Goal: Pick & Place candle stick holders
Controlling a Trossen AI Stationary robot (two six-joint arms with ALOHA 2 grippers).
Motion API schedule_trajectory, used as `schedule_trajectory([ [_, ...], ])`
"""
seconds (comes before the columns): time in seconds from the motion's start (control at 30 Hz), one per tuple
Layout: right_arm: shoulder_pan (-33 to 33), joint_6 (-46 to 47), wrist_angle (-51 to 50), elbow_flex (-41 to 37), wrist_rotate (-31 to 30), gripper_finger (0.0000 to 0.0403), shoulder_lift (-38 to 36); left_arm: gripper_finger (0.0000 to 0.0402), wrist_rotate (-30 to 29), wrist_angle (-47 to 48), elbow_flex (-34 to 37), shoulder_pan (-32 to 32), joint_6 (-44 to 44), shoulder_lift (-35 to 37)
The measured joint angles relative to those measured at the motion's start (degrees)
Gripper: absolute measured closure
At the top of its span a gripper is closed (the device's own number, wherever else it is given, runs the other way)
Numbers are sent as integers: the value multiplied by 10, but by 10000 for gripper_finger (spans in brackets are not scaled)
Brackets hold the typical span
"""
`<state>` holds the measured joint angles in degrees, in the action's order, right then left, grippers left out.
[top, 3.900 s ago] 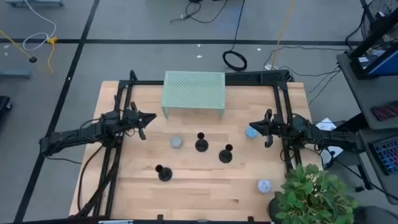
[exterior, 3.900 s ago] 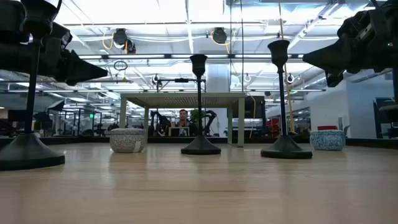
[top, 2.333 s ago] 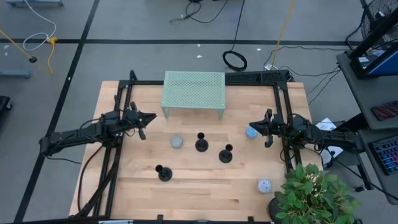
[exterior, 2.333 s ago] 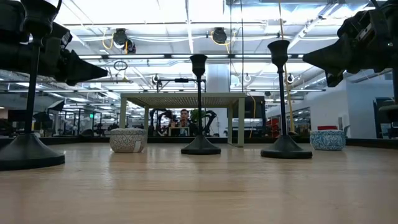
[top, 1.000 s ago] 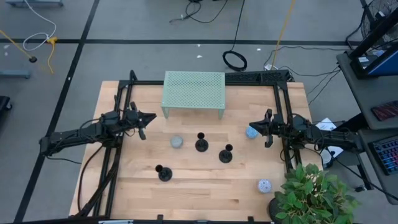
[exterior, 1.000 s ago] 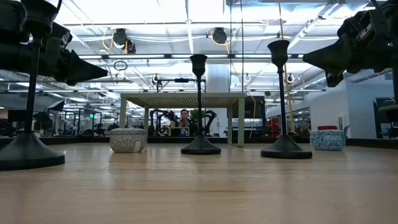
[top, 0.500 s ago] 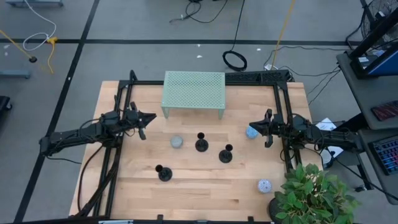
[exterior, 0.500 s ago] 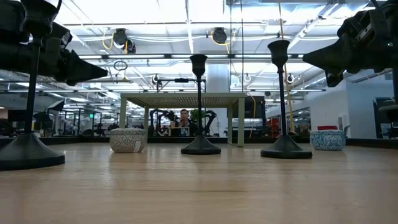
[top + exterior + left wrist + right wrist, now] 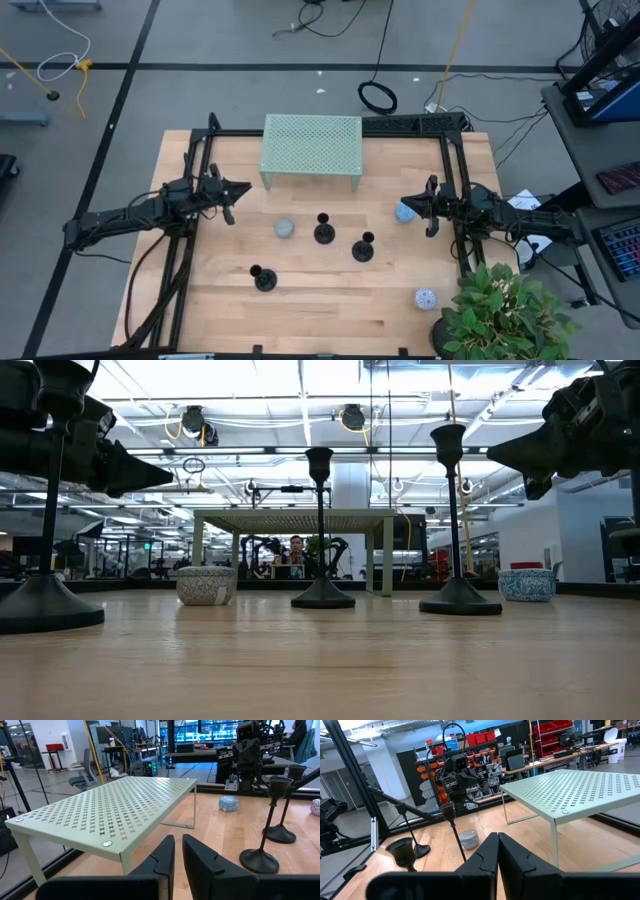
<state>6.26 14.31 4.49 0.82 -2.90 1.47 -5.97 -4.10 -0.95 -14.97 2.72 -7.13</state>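
High view: three black dome-based candle stick holders (image 9: 323, 230) are standing mid-table, ungrasped. Left gripper (image 9: 236, 189) and right gripper (image 9: 414, 204) are idling clenched, empty. Likely rigid, top-heavy; grip low on stem.

Wood table (image 9: 320, 300) with black frame rails along both sides. Pale green perforated metal shelf (image 9: 311, 147) stands at the far middle edge. Grey speckled puck (image 9: 285, 229) near table centre, blue puck (image 9: 404, 212) toward the right side, whitish speckled puck (image 9: 425, 298) near the front right corner. Leafy green plant (image 9: 500, 315) overhangs that corner. Coiled black cable (image 9: 378, 97) on the floor behind.
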Motion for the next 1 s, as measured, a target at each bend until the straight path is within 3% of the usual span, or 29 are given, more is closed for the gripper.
schedule_trajectory([
  [0.5,0,-33,15,0,0,399,0,362,0,0,0,0,0,0],
  [0.77,0,-150,46,0,-18,397,1,362,0,0,0,0,0,0],
  [0.87,0,-133,59,0,-16,383,9,362,0,0,0,0,0,0],
  [1.0,0,-112,71,0,-8,334,34,362,0,0,0,0,0,0],
])
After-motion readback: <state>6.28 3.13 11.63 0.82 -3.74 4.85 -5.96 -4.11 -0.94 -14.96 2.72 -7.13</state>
